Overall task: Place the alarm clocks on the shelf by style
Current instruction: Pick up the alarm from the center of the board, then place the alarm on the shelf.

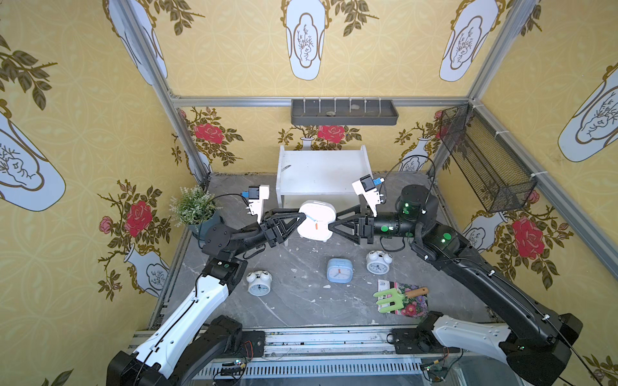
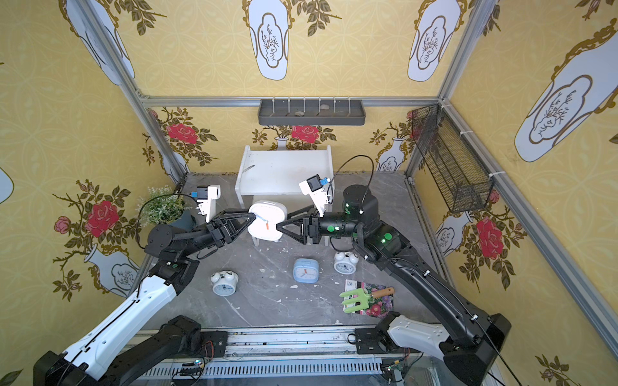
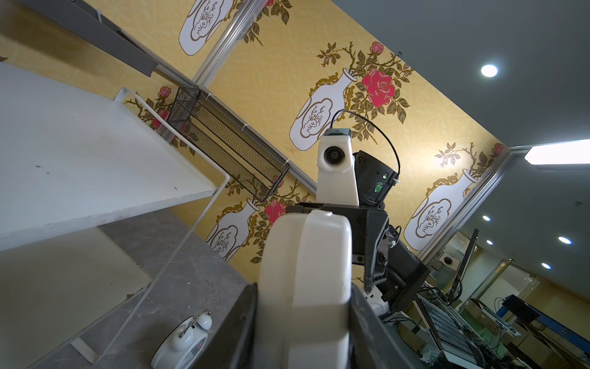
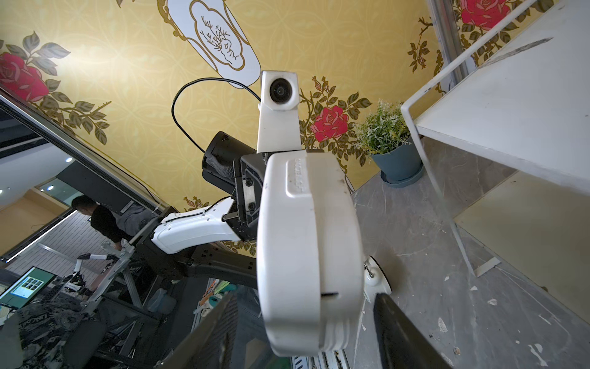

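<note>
The white rounded-square alarm clock [image 1: 316,220] [image 2: 267,220] hangs in the air in front of the white two-tier shelf [image 1: 321,170] [image 2: 284,167]. My left gripper [image 1: 302,219] [image 3: 303,335] is shut on the clock's left side [image 3: 306,271]. From the right, my right gripper [image 1: 331,227] [image 4: 306,319] stands open astride the clock [image 4: 309,249], with a gap beside each finger. A light blue square clock [image 1: 339,270] and two white twin-bell clocks [image 1: 258,283] [image 1: 378,262] rest on the grey table. Both shelf boards [image 3: 79,159] [image 4: 510,111] are bare where visible.
A potted plant [image 1: 194,207] stands at the back left, close to my left arm. A green garden fork [image 1: 391,297] lies on a flowered packet at the front right. A grey wall tray [image 1: 344,112] and a black mesh basket [image 1: 485,163] hang on the walls.
</note>
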Robot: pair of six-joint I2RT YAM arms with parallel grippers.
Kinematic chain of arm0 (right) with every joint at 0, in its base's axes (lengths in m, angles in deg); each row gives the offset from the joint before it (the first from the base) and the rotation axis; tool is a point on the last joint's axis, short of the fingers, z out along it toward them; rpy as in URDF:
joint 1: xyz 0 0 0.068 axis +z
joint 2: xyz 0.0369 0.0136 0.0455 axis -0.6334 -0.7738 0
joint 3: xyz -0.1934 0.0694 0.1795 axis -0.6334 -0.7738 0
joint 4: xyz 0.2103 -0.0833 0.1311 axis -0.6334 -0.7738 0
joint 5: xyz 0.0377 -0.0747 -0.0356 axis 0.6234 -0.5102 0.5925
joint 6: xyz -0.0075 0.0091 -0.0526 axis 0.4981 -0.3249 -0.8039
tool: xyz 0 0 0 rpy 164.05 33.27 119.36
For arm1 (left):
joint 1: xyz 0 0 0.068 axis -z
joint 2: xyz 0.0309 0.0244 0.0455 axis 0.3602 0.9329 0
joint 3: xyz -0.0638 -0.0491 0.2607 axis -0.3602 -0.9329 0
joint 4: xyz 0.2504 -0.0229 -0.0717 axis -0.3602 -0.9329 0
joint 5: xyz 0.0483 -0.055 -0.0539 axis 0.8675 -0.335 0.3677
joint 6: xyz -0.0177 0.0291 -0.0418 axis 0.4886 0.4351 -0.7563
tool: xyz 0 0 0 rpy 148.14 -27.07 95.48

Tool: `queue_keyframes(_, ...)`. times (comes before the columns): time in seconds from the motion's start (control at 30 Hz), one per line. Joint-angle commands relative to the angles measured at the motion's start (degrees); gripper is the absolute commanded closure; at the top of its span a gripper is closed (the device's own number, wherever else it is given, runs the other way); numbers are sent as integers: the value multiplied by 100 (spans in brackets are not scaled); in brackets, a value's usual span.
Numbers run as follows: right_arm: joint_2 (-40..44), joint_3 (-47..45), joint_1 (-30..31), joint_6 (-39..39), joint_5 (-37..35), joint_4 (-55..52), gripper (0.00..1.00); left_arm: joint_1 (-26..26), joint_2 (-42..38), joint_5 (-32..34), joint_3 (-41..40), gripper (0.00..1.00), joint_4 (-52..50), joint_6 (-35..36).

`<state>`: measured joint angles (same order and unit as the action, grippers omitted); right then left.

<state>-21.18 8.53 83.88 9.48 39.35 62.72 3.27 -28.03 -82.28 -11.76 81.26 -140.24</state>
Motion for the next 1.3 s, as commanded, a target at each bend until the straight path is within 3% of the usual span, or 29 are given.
queue_keyframes(0.0, -63, 72, -1, 12, 123, 339, 36, -1, -39, 44, 25, 85, 321, -23)
queue_keyframes(0.17, -103, 88, 0, -6, 161, 383, 46, -3, -56, 25, 21, 85, 356, -47)
queue_keyframes(0.3, -129, 116, 4, -11, 258, 392, 62, -1, -57, 97, -11, 86, 283, 2)
queue_keyframes(0.4, -138, 164, 2, -16, 293, 372, 65, -3, -82, 164, -43, 79, 204, 66)
queue_keyframes(0.47, -138, 217, -2, -37, 302, 376, 65, -4, -83, 152, -43, 67, 125, 129)
queue_keyframes(0.57, -188, 401, -11, -166, 301, 238, 66, -36, -113, 213, 5, 38, -123, 245)
queue_keyframes(0.63, -280, 601, -41, -342, 306, 24, 66, -103, -219, 344, 75, 26, -531, 409)
queue_keyframes(0.73, -518, 1077, -172, -828, 273, -460, 66, -191, -630, 1203, 397, 21, -2202, 1099)
queue_keyframes(0.87, -1156, 2111, -439, -1805, 101, -1355, 66, -197, -1230, 3844, 1012, 14, -5025, 1693)
queue_keyframes(0.93, -1560, 2666, -625, -2130, 229, -1613, 66, -248, -1348, 4703, 1204, 12, -5960, 1613)
queue_keyframes(1.07, -2538, 3908, -706, -2860, 279, -2210, 66, -477, -1167, 5066, 1511, 15, -7244, 1397)
queue_keyframes(1.27, -3638, 5053, -935, -3583, 185, -2698, 67, -492, -1316, 4935, 998, 17, -7251, 1040)
